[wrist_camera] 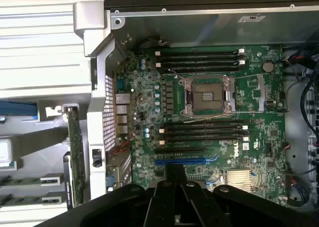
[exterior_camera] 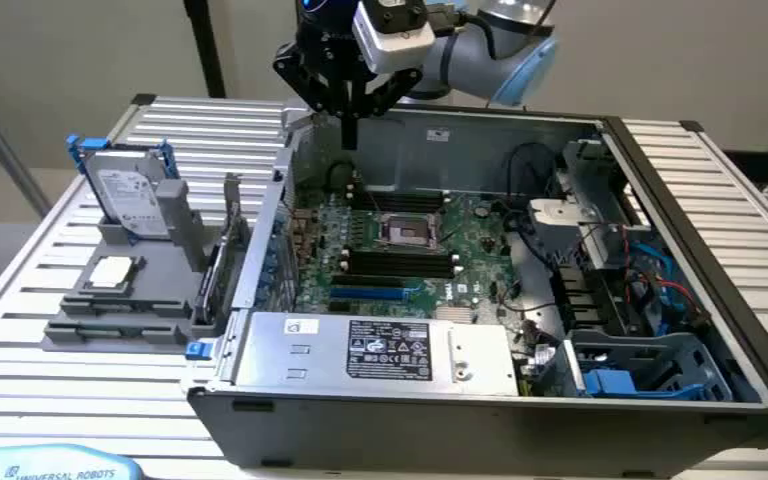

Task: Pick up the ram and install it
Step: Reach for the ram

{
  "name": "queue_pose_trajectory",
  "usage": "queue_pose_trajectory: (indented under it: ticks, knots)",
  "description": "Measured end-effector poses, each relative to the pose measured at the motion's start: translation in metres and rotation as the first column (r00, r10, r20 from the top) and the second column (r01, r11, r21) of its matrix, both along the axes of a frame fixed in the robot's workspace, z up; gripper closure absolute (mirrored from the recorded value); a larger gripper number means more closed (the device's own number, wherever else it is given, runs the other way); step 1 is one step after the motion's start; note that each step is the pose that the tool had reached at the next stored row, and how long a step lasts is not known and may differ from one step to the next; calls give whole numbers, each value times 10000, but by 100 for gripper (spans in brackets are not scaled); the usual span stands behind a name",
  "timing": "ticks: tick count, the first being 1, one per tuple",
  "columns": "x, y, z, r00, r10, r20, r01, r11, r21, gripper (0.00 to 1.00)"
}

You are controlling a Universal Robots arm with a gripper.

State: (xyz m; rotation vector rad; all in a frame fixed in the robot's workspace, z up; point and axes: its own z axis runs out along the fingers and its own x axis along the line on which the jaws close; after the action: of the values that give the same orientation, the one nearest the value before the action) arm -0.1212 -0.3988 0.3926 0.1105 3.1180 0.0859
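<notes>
Hand point(exterior_camera: 351, 140) at upper centre of exterior frame, above rear wall of open computer case point(exterior_camera: 491, 135). Fingers pressed together, pointing down. Ram point(wrist_camera: 22, 180) well apart from hand: thin green stick seated edge-up in grey holder point(exterior_camera: 57, 330) on slatted tabletop point(exterior_camera: 11, 300), exterior view's left, outside case. Hard drive point(exterior_camera: 131, 190) upright in same holder, processor chip point(exterior_camera: 112, 270) flat nearby. Motherboard point(exterior_camera: 471, 235) inside case, black memory slots point(exterior_camera: 391, 262) beside CPU socket point(exterior_camera: 407, 232).
</notes>
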Motion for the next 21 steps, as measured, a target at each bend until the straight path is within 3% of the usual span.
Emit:
queue_pose_trajectory:
  ticks: [14, 21]
  knots:
    - [-12, -1, 1, 10000, 1, 0, -1, 10000, 9, 89]
    - [-297, -20, 0, 10000, -1, 0, 1, 10000, 10, 89]
